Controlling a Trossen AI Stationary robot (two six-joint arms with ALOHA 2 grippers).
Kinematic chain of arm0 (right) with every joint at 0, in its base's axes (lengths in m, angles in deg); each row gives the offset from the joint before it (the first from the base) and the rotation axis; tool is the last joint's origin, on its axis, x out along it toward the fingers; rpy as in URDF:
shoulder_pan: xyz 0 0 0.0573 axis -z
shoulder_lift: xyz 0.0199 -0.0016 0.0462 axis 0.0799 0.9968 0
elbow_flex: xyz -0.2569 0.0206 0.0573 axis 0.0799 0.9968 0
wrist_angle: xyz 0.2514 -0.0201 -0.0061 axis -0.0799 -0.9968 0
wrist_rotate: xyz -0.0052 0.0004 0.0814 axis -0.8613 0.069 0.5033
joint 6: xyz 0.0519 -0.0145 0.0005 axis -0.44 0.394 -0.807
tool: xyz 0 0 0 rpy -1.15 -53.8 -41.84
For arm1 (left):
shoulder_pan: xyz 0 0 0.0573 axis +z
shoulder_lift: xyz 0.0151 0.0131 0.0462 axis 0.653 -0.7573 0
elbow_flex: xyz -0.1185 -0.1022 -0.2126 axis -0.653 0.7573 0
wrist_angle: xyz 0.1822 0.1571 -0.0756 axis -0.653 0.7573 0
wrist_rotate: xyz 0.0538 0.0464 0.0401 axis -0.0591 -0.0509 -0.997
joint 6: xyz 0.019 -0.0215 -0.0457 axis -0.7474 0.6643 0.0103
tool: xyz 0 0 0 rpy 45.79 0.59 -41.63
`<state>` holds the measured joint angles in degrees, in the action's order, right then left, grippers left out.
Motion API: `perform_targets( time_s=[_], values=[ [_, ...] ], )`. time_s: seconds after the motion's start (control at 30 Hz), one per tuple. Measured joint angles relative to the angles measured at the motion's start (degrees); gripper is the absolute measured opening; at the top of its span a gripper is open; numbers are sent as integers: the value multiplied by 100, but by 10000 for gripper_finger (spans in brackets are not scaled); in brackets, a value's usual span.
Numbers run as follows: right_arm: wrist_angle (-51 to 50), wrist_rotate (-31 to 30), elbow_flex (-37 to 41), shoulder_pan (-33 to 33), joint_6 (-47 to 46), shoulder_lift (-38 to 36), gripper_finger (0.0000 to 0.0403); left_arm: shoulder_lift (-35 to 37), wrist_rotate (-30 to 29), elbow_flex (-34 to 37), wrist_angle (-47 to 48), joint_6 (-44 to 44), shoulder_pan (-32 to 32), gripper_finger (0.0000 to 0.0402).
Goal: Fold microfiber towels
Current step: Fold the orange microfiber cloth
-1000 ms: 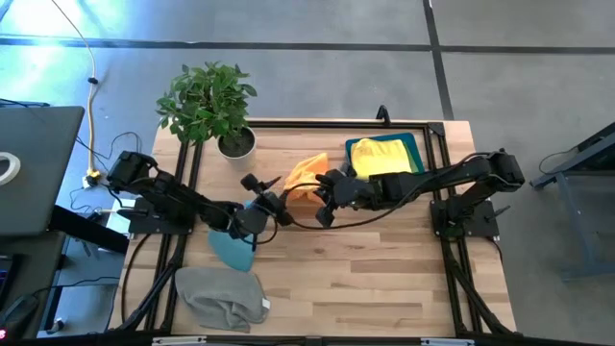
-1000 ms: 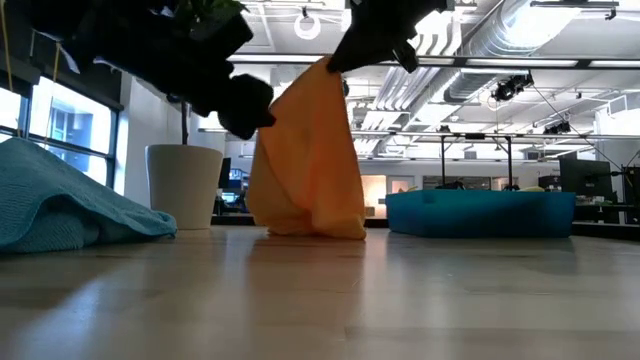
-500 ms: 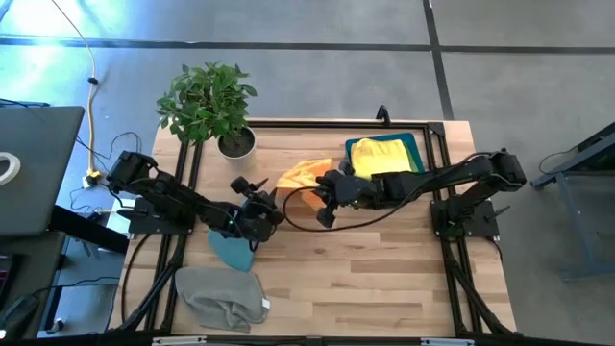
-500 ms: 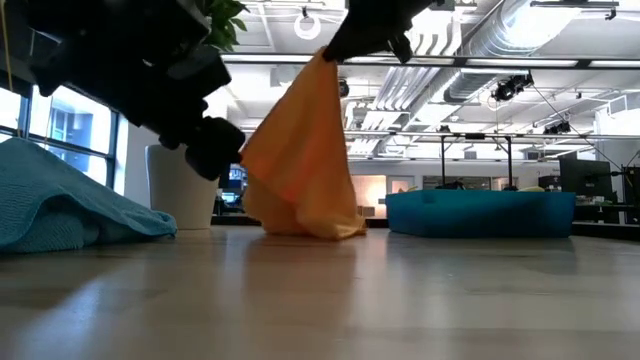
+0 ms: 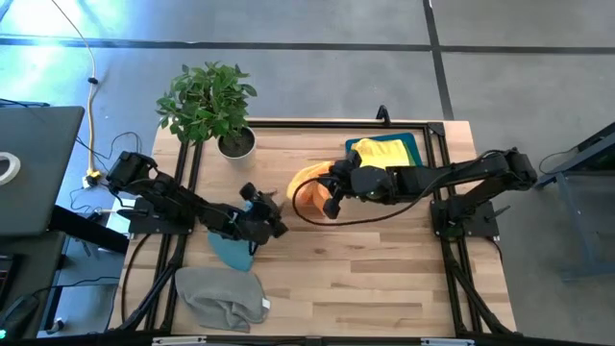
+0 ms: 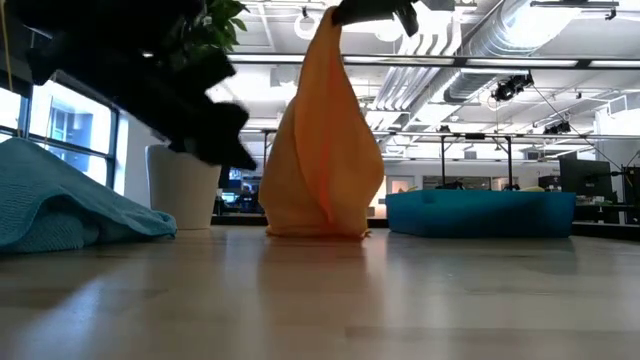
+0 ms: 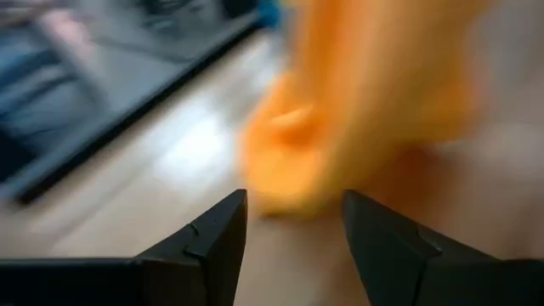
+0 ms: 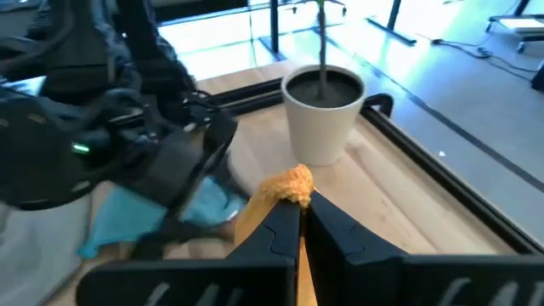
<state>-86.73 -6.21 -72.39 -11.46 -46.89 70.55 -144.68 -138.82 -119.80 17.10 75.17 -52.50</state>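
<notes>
An orange towel (image 5: 306, 185) hangs from my right gripper (image 8: 302, 219), which is shut on its top above the table's middle. Its lower end (image 6: 315, 222) rests on the table. My left gripper (image 7: 293, 229) is open and low over the table, just left of the towel's lower part (image 7: 357, 110), with nothing between its fingers. A light blue towel (image 5: 231, 250) lies crumpled under the left arm. A grey towel (image 5: 221, 293) lies bunched at the near left. A yellow towel (image 5: 378, 154) lies in the blue bin (image 5: 415, 144). My right gripper pinches a bunched tip of the orange towel (image 8: 293, 181) between its two shut fingers; a small tuft sticks out past the fingertips. The fingers come from the table's right, slanting slightly down. The towel hangs below them in a tall cone, its lower end on the table.
A potted plant (image 5: 208, 101) in a white pot (image 6: 183, 185) stands at the far left. The blue bin sits at the far right. Black frame rails (image 5: 192, 183) run along the table's sides. Bare wood lies in the near middle and right (image 5: 365, 279).
My right gripper has risen, still shut on the orange towel. The towel has been drawn up from a slanted drape into a taller, narrower cone, its lower end staying on the table. My left gripper has sunk and rolled, staying open.
</notes>
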Motion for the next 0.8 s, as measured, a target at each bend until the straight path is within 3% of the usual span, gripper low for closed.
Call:
perform_targets(
  time_s=[0.1, 0.2, 0.37, 0.47, 0.8],
  values=[
    [-5, -4, 0, 74, 2, 20, 0, 2, 575, 0, -1055, -828, -217, 181],
    [-60, -9, 0, 122, -59, 28, 0, 3, 723, -2, -2114, -1737, -413, 181],
    [-68, -17, 0, 114, -76, 54, 0, 4, -120, -2, -3073, -2814, -367, 181],
    [-49, -17, 4, 73, -94, 92, 0, 4, -150, -2, -3294, -2959, -144, 181],
    [52, -32, 9, 49, -232, 305, 0, 4, 776, -93, -3430, -2061, 404, 181]
  ],
)
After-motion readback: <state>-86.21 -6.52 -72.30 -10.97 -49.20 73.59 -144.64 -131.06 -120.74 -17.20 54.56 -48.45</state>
